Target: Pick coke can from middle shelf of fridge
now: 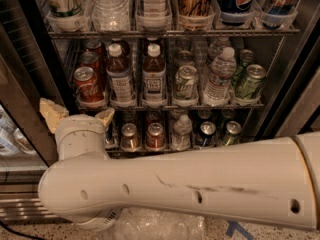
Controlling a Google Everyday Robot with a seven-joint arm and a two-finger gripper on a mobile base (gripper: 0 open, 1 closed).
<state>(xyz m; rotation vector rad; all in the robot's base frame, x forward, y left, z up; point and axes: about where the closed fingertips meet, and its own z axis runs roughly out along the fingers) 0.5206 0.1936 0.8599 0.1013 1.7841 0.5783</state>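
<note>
Cream-tipped jaws stand spread and empty, fingertips [52, 115] up, just below the small red aluminium coke can [89, 85] at the front left of the chrome wire middle shelf [200, 105] in the steel glass-door fridge [300, 84]. We judge they are aligning beneath it. The thick white arm [200, 184] crosses low from the right, wrist bent upward.

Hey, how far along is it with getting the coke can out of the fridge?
Done: the gripper is at the fridge, just below the coke can. In hand: nothing; its fingers are spread and empty. Left: rise to the middle shelf, grip the can, pull it out.
</note>
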